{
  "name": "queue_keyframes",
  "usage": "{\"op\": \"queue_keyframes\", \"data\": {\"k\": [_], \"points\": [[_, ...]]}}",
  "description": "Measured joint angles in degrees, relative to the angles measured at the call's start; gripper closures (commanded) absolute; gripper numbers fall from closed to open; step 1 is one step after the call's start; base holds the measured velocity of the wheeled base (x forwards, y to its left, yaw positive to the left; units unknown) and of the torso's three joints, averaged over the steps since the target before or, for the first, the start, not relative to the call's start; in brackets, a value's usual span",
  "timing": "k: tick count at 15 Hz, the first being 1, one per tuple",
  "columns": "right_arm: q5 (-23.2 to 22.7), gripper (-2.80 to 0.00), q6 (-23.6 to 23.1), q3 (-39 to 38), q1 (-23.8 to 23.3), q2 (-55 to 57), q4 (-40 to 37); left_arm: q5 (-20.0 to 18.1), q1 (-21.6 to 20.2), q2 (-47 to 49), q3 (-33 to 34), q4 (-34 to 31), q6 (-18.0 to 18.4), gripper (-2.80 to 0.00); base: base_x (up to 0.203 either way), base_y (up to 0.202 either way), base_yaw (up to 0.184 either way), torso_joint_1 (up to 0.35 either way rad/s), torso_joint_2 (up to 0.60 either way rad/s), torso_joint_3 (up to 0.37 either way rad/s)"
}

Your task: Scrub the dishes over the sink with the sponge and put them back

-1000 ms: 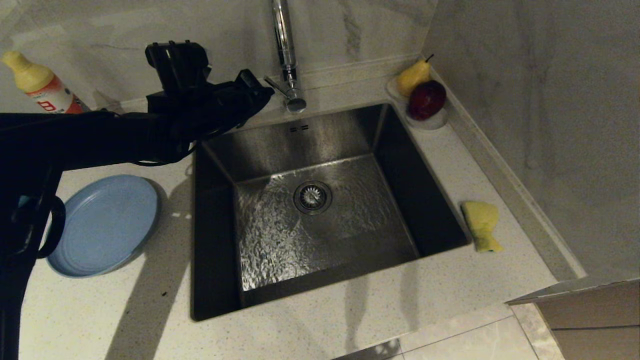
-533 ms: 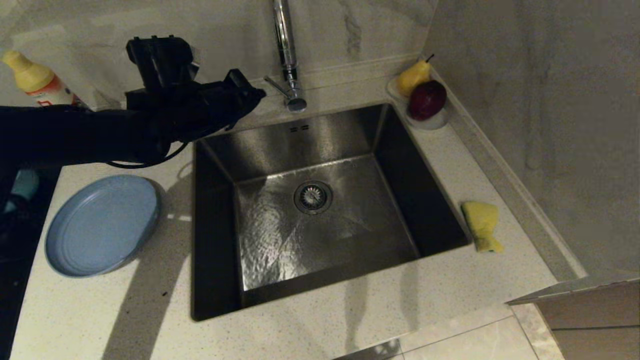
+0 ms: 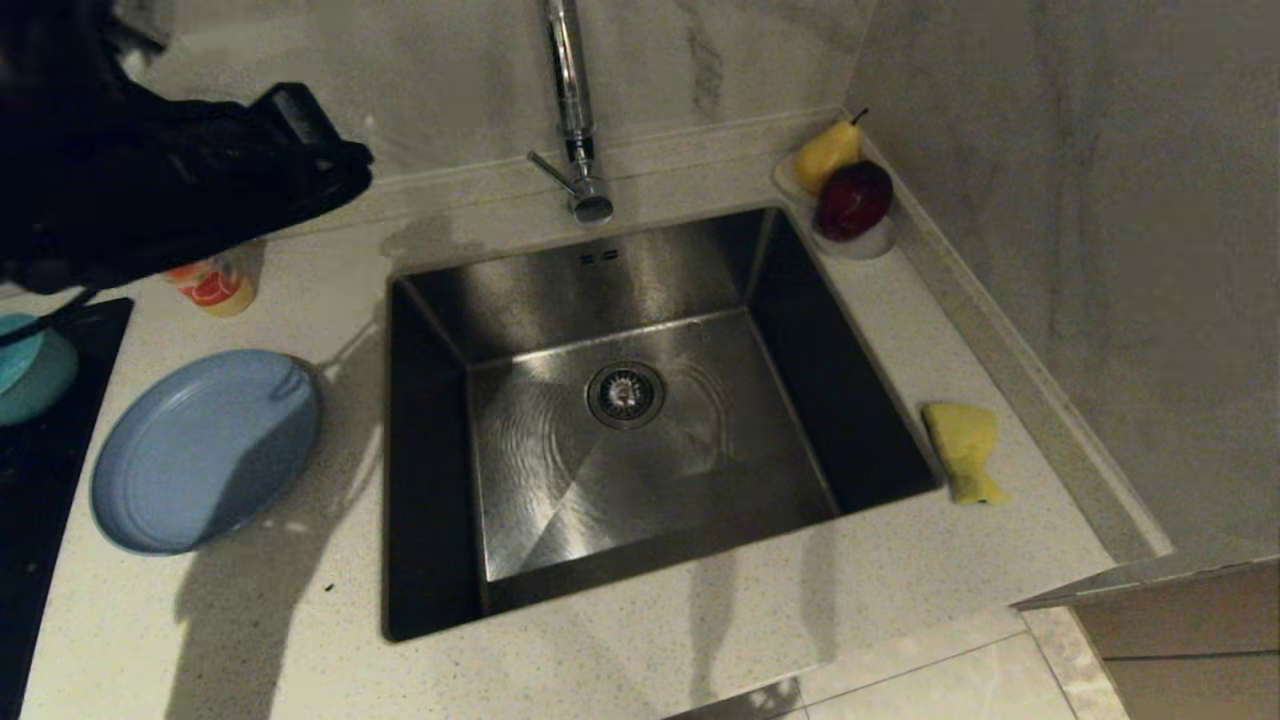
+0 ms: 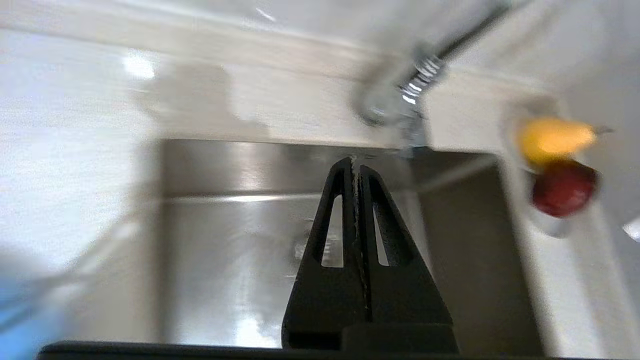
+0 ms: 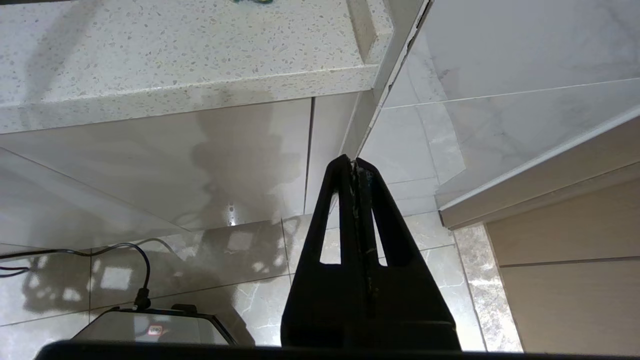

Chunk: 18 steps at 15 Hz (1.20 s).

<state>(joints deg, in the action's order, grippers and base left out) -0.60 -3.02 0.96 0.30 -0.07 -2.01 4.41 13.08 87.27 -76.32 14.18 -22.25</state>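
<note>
The slate-blue plate (image 3: 205,450) lies flat on the counter left of the sink (image 3: 600,262). At the far left edge a teal bowl (image 3: 30,368) shows in part. The yellow sponge (image 3: 962,450) lies on the counter right of the sink, with nothing touching it. My left gripper (image 3: 350,165) hangs shut and empty above the counter's back left, beyond the plate. In the left wrist view the left gripper (image 4: 355,162) points over the sink (image 4: 240,170), with a blurred edge of the plate (image 4: 20,320) beside it. My right gripper (image 5: 354,162) is shut and empty out past the counter's front edge (image 5: 200,102).
A chrome tap (image 3: 572,120) stands behind the sink. A small white dish (image 3: 862,243) with a yellow pear (image 3: 826,152) and a red fruit (image 3: 852,198) sits at the back right corner. An orange-labelled bottle (image 3: 215,282) stands half hidden under my left arm. A dark hob (image 3: 50,470) lies far left.
My left arm has drawn back from near the tap to the left and upward. It now uncovers the bottle's base and the teal bowl. Plate and sponge have not moved.
</note>
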Motion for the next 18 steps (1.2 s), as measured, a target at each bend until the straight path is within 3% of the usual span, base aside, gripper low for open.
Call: {"op": "queue_keyframes", "data": {"k": [3, 5, 8, 11, 13, 18], "points": [[0.0, 0.0, -0.02, 0.0, 0.0, 0.0, 0.0, 7.74, -0.4, -12.23, 5.84, -8.07, 3.32, 0.0, 0.0, 0.0, 0.0, 0.0, 0.0, 0.0], [0.0, 0.0, -0.01, 0.0, 0.02, 0.0, 0.01, 15.9, -0.63, -18.6, 8.85, -17.68, 4.49, 0.0, 0.0, 0.0, 0.0, 0.0, 0.0, 0.0], [0.0, 0.0, -0.02, 0.0, 0.02, 0.0, 0.01, 25.71, -1.44, -26.48, 14.17, -22.62, 7.54, 0.0, 0.0, 0.0, 0.0, 0.0, 0.0, 0.0], [0.02, 0.0, 0.02, 0.0, 0.02, 0.0, 0.0, 28.6, -2.73, -30.69, 21.05, -23.83, 9.39, 0.0, 0.0, 0.0, 0.0, 0.0, 0.0, 0.0], [0.0, 0.0, 0.04, 0.0, 0.02, 0.0, 0.0, 29.94, -5.82, -28.74, 21.41, -24.04, 9.44, 0.0, 0.0, 0.0, 0.0, 0.0, 0.0, 0.0], [0.0, 0.0, 0.27, 0.0, 0.02, 0.0, 0.01, 30.41, -15.24, -15.26, 9.57, -28.96, 8.9, 0.0, 0.0, 0.0, 0.0, 0.0, 0.0, 0.0]]}}
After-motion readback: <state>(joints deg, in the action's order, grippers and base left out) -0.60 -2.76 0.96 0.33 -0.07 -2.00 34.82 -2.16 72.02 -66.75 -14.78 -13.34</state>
